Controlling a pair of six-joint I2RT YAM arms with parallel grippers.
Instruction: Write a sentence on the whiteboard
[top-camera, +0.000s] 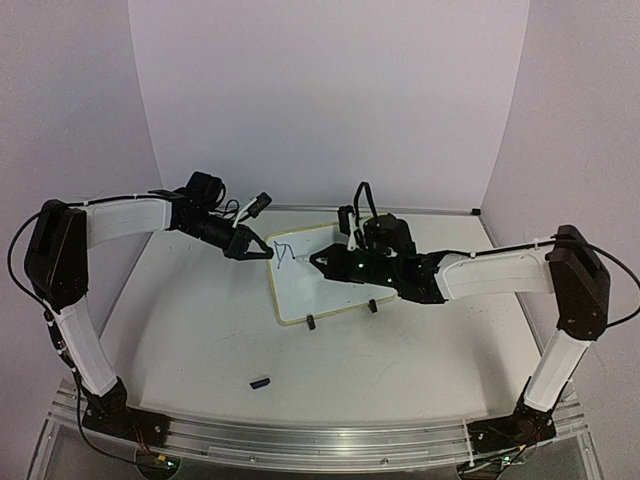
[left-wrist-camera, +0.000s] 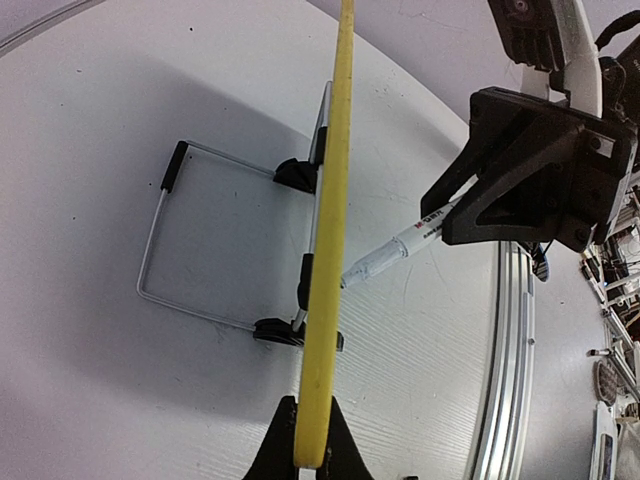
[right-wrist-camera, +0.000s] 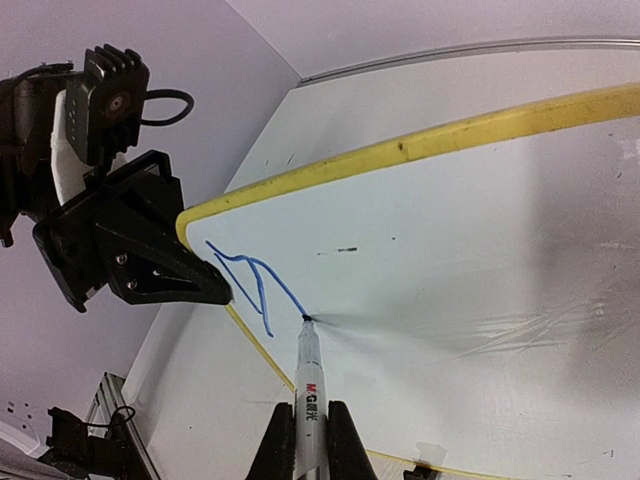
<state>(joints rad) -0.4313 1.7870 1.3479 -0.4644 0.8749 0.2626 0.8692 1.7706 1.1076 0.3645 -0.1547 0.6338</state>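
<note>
The left arm (top-camera: 120, 215) and right arm (top-camera: 500, 270) each rise to a high elbow, then reach inward with the forearm roughly level. The left gripper (top-camera: 252, 249) clamps the whiteboard (top-camera: 315, 290) at its edge. The right gripper (top-camera: 322, 259) pinches a marker (right-wrist-camera: 308, 385) and points toward the left one, near but apart.

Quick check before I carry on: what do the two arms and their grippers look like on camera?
The left arm and right arm have white boxy links between black joints. Thin black cables loop beside each arm. The left gripper and right gripper are matte black with angular, wedge-shaped fingers. Small green lights glow behind the right gripper.
</note>
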